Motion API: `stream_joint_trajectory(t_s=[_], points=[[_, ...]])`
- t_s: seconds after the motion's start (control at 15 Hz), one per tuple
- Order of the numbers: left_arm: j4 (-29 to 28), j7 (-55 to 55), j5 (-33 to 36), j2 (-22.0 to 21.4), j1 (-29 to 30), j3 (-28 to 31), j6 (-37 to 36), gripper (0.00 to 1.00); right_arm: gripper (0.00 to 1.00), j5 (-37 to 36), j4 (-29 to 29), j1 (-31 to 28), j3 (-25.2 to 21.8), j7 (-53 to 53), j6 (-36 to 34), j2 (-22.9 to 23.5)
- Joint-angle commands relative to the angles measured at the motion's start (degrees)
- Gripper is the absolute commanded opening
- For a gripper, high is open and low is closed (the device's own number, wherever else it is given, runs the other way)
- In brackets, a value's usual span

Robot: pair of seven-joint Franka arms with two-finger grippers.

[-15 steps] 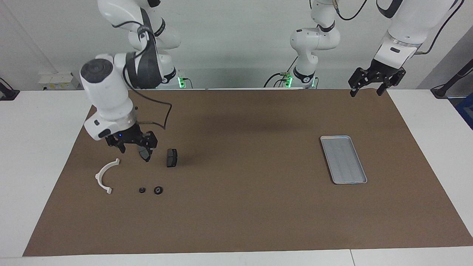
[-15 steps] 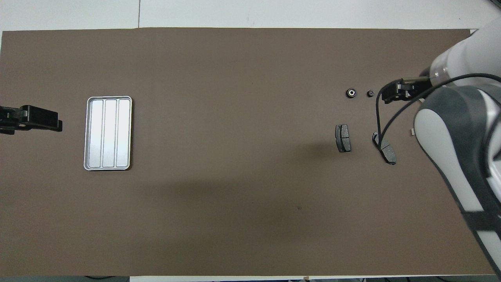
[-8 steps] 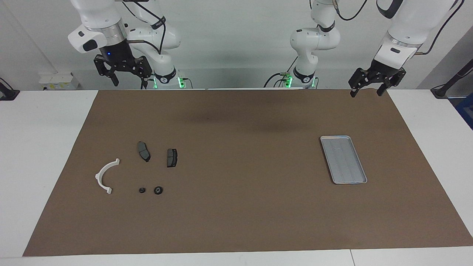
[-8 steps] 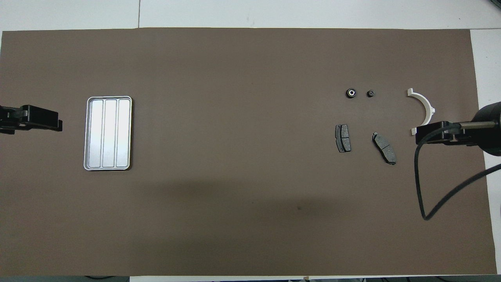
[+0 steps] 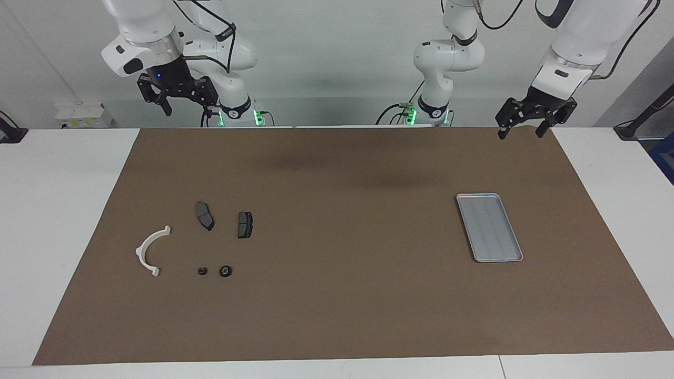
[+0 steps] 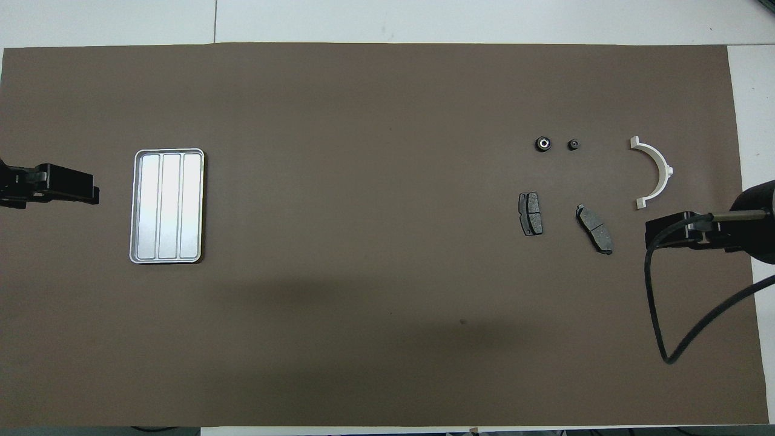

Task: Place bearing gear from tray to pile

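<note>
Right pincer (image 5: 180, 101) hung high at upper left of the facing frame, fingers apart, nothing between them; in the overhead frame it (image 6: 654, 235) showed at the right edge, below the white half-ring. Left pincer (image 5: 523, 122) hung at upper right of the facing frame over the mat's edge by the robots, fingers apart, holding nothing; in the overhead frame it (image 6: 91, 194) sat at the left edge, just beside the tray.

Tray (image 5: 489, 227) lay flat at centre right of the facing frame, at the left arm's end of the bench (image 5: 63, 210); its ribbed base was bare.

Pile sat at centre left of the facing frame, at the right arm's end. White half-ring (image 5: 150, 250) lay outermost. Two brake pads (image 5: 205, 215) (image 5: 245, 224) lay side by side, apart, nearer to the robots. Bearing gear (image 5: 226, 271) lay on the brown mat (image 5: 342, 295), farther from the robots than the pads, with a smaller black part (image 5: 202, 271) near it, not touching.
</note>
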Motion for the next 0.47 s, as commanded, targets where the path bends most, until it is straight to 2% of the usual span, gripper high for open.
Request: stream_joint_trajectory(t_s=[0.0, 0.4], points=[[-3.10, -0.23, -0.60, -2.36, -0.56, 0.46, 1.60, 1.00, 1.00, 1.42, -0.51, -0.23, 0.13, -0.59, -0.34, -0.41], [-3.19, -0.23, -0.69, -2.36, -0.56, 0.46, 2.22, 1.00, 1.00, 1.33, -0.51, -0.40, -0.13, -0.50, -0.25, -0.58]])
